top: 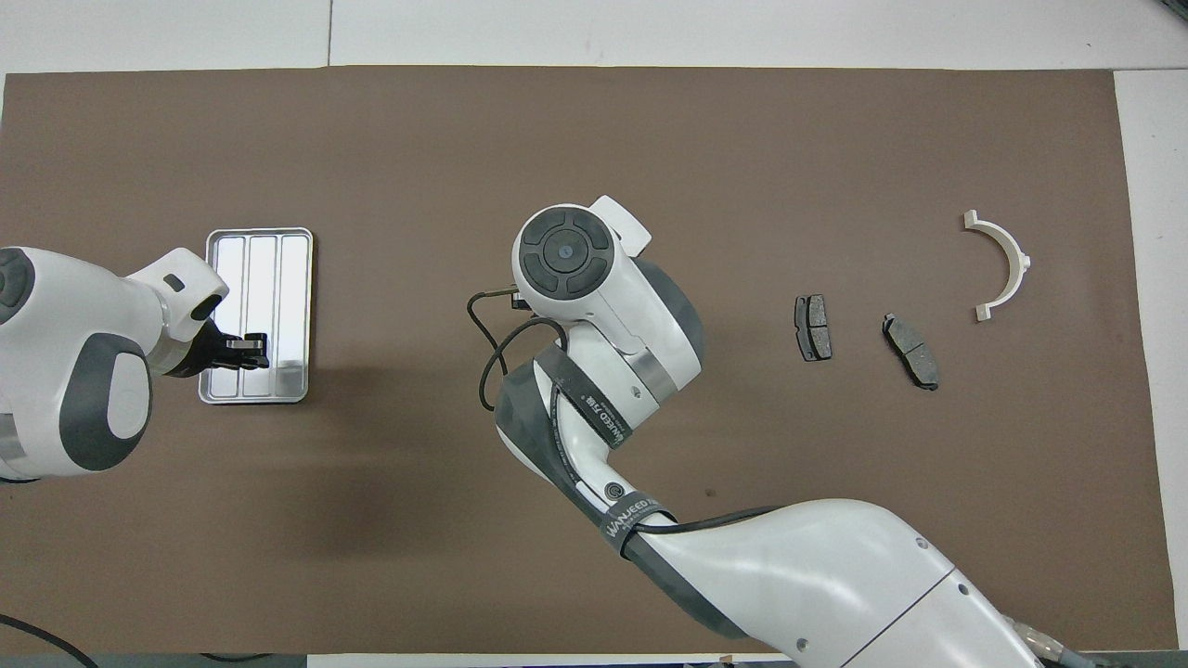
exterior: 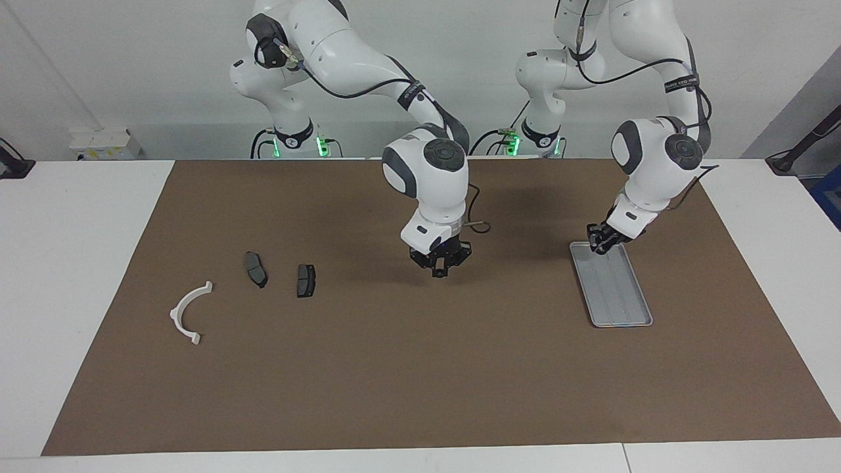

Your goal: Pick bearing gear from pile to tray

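Hovering low over the bare middle of the brown mat (exterior: 420, 368), between the pile and the tray (exterior: 624, 309), the right gripper (exterior: 439, 270) is pointing straight down with its fingertips a little apart; no part can be seen between them. Judging from this, the reach for the first part is in hand: the arm is sitting partway between the pile and the tray, and the next move calls for opening the gripper wider and bringing it to the pile. The left gripper (exterior: 601, 243) is waiting at the tray's edge nearest the robots, fingers partly open and holding nothing that can be seen. The tray is lying toward the left arm's end of the table: a shallow silver-grey metal rectangle with rounded corners, a raised rim and a faintly ribbed floor, and it is looking empty. Well apart from the tray, toward the right arm's end, the pile is lying loose on the mat: two brake pads (exterior: 306, 280), dark grey, flat and matte, and a white half-ring (exterior: 187, 315) of smooth plastic with squared tabs. No bearing gear is showing there.
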`<action>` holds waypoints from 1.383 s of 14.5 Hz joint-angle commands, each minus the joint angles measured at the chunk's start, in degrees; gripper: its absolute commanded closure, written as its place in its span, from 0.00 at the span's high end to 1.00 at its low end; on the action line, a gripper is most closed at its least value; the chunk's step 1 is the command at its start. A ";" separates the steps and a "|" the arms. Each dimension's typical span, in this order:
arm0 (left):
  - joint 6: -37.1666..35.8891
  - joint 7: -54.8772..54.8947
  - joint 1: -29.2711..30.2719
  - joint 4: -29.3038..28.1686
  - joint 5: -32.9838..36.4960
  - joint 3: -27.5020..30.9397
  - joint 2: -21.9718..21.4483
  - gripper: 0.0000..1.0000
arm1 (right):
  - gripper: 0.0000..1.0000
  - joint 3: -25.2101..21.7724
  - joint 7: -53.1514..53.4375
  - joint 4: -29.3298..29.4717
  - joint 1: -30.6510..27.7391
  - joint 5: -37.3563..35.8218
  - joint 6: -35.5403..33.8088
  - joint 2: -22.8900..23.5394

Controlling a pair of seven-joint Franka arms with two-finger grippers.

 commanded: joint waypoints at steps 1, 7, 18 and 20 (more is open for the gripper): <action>4.05 -1.42 0.16 -2.63 0.58 -0.49 -0.22 0.00 | 0.00 0.28 -0.45 -5.91 -0.70 -0.90 6.38 -0.49; 7.57 -1.87 -0.02 -2.72 0.58 -0.49 2.25 0.00 | 0.00 0.28 -0.80 -9.53 -0.70 -0.90 10.88 0.30; 10.12 -2.49 -0.28 -4.29 0.58 -0.49 3.57 0.00 | 1.00 0.19 -1.23 -5.50 -5.70 0.24 3.96 -3.74; 10.48 -2.49 -0.28 -4.48 0.58 -0.49 3.57 0.02 | 1.00 0.19 -5.52 -4.88 -8.34 0.24 3.07 -5.67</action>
